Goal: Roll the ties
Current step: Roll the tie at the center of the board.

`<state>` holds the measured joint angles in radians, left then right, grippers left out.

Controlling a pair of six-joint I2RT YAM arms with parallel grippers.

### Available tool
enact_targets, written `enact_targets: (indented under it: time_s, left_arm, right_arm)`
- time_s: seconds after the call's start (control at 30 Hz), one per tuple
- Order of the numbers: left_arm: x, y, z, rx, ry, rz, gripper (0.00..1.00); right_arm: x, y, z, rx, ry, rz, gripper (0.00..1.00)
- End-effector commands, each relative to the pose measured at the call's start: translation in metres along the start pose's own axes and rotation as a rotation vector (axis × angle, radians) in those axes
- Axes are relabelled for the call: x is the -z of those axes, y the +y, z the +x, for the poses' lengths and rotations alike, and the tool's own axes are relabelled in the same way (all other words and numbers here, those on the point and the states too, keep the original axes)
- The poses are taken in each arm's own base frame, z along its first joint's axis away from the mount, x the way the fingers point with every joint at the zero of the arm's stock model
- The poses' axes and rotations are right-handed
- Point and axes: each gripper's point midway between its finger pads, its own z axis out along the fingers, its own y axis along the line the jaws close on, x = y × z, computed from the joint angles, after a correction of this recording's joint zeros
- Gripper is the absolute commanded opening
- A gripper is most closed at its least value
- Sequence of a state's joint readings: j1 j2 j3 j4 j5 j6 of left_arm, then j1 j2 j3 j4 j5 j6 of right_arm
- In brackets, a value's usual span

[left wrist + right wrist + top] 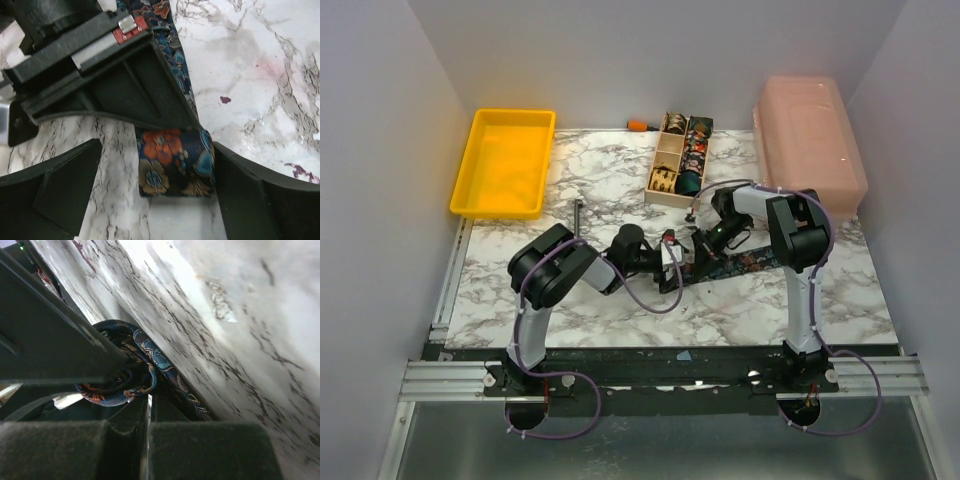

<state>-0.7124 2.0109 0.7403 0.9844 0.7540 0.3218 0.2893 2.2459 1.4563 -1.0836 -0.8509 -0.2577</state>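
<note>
A dark floral tie (735, 265) lies as a strip on the marble table (600, 300), its left end rolled into a small coil (172, 167). My left gripper (157, 150) is open around that coil: its right finger (250, 195) touches the coil's side and its left finger (55, 185) stands apart. My right gripper (150, 397) comes in from the far side with its jaws closed to a thin slit at the coil's edge (117, 382); it seems shut on the tie. In the top view both grippers meet at the tie's left end (678, 258).
A wooden compartment box (665, 150) with coiled ties stands at the back centre. A yellow tray (470, 190) is at the back left and a pink lidded box (810, 140) at the back right. A dark T-shaped tool (578, 215) lies left of centre.
</note>
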Motion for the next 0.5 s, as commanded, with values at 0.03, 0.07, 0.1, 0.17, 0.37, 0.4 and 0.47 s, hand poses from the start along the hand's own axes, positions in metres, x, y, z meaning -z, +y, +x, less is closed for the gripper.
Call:
enact_targets:
  time_s: [0.03,0.07,0.1,0.17,0.37,0.4,0.47]
  left_arm:
    - [-0.018,-0.009,0.005,0.013,0.028,0.069,0.76]
    - [-0.018,-0.009,0.007,0.023,0.039,0.065,0.68]
    - [-0.018,-0.011,0.010,0.035,0.053,0.066,0.57]
    - [-0.013,-0.013,0.016,0.066,0.092,0.061,0.37]
    - [0.007,-0.026,0.045,0.167,0.246,0.065,0.12]
    - [0.008,-0.025,0.047,0.198,0.268,0.067,0.09]
    - [0.009,-0.024,0.051,0.227,0.305,0.075,0.04]
  right_arm:
    - [-0.024,-0.062,0.006,0.080,0.079,0.204,0.00]
    - [-0.023,-0.061,0.004,0.079,0.074,0.204,0.00]
    - [-0.023,-0.060,0.002,0.080,0.068,0.206,0.00]
    - [-0.019,-0.056,-0.002,0.091,0.049,0.209,0.00]
    - [0.008,-0.029,-0.020,0.103,-0.056,0.149,0.03]
    - [0.015,-0.022,-0.022,0.106,-0.076,0.124,0.06]
    - [0.036,-0.013,-0.028,0.128,-0.134,0.110,0.15]
